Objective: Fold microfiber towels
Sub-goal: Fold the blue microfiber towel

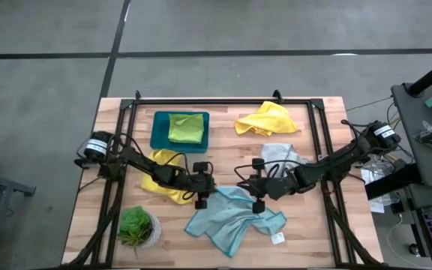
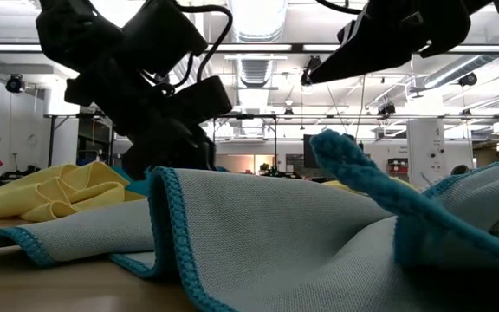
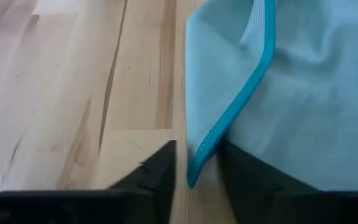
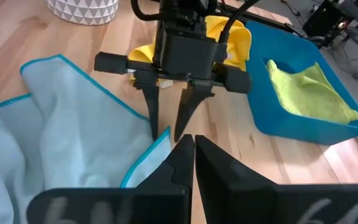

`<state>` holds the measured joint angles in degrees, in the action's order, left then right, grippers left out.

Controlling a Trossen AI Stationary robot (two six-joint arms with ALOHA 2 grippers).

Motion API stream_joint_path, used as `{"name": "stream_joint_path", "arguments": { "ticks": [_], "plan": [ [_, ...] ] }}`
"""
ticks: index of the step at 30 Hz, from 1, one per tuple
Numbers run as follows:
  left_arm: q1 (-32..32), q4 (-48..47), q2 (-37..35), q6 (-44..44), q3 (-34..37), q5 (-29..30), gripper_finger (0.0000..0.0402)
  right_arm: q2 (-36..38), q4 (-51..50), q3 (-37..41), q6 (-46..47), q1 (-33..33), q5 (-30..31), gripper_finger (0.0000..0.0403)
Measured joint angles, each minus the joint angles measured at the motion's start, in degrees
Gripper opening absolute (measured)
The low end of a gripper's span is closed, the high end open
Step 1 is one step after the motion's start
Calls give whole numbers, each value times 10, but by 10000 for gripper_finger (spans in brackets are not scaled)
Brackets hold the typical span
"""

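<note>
Treat the task as barely begun: only the lime green towel [image 1: 185, 127] lies folded in the teal tray [image 1: 158, 133]; both yellow towels [image 1: 266, 118] and the grey towel [image 1: 279, 153] lie rumpled. The light blue towel [image 1: 232, 217] lies crumpled at the table's front centre, its long axis running left-right. The left gripper [image 4: 168, 132], part-open, straddles its edge; the right gripper [image 4: 188, 144] is closed, empty.
</note>
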<state>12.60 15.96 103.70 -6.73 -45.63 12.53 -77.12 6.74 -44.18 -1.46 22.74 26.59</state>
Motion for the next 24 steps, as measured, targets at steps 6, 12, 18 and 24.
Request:
{"name": "stream_joint_path", "arguments": {
  "ticks": [6,12,18,24],
  "plan": [
    [-1,0,-3,4,-3,0,7,4,-40,-1,60,0,-42,14],
    [-1,-13,-49,16,-6,0,1,9,-190,-22,216,0,-170,57],
    [2,-29,-111,16,-4,0,0,-4,-285,-18,352,9,-251,120],
    [3,-78,-158,14,-3,0,0,-18,-353,-15,375,27,-251,158]
  ]
}}
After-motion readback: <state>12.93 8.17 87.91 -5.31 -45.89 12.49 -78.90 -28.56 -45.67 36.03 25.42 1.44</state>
